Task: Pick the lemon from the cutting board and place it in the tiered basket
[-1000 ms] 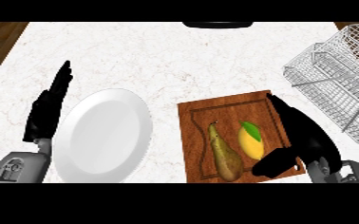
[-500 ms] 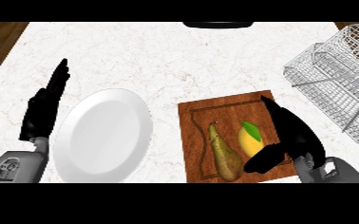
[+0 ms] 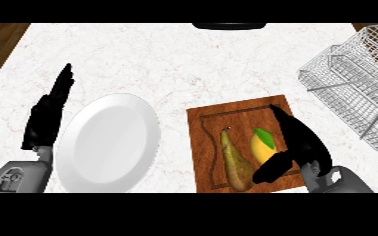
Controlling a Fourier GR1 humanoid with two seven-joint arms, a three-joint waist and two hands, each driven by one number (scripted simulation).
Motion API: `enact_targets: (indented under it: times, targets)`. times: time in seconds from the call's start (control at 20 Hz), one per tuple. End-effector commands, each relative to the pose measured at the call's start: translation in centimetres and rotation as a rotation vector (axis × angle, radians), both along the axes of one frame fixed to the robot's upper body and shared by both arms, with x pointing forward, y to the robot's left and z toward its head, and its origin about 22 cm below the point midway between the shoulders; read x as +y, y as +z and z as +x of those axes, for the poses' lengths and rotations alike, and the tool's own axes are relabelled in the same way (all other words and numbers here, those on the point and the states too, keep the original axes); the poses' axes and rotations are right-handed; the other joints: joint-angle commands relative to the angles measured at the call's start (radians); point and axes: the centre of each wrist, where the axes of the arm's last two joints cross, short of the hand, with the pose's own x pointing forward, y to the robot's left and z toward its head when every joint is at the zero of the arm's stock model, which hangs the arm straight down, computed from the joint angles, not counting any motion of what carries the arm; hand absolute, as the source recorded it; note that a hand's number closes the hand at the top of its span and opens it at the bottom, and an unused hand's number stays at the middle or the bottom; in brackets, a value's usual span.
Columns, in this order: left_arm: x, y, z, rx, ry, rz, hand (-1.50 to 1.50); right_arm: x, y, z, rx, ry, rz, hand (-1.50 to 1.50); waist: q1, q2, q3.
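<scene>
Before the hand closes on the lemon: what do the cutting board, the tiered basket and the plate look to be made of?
Cutting board: looks like wood with a smooth reddish-brown finish, grain streaks and a routed groove.
Tiered basket: seems to be thin metal wire, light grey, an open grid you can see the counter through.
Plate: plain glossy white, probably ceramic, though the look leaves plastic open.

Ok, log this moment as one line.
phase: reach | right hand: open beside lemon | lemon: on cutting board | left hand: resting

One head view is given, aimed steeply down at the table (image 3: 184,60) from close above, near edge toward the robot.
</scene>
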Motion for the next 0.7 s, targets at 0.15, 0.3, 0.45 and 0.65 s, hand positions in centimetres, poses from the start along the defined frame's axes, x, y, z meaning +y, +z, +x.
enact_targets:
  times: [0.15, 0.3, 0.45, 0.65]
  targets:
    - [-0.5, -1.2, -0.5, 0.001, -0.011, -0.009, 0.0, 1.9, -2.2, 0.3, 0.105, -0.073, -0.015, -1.5, 0.002, 0.001, 0.0]
    - [-0.5, -0.1, -0.5, -0.01, -0.009, 0.0, 0.0, 0.7, -3.8, 1.3, 0.147, -0.064, -0.009, -1.5, 0.005, 0.001, 0.001]
    - [-0.2, 1.0, 0.6, -0.012, -0.023, 0.009, 0.0, 2.2, -2.4, 0.9, 0.214, 0.098, 0.027, 1.5, 0.005, 0.0, 0.001]
    - [0.6, 0.1, 0.1, 0.005, -0.006, 0.0, 0.0, 1.6, -4.3, 1.2, 0.144, 0.167, -0.136, 1.5, 0.006, 0.001, 0.0]
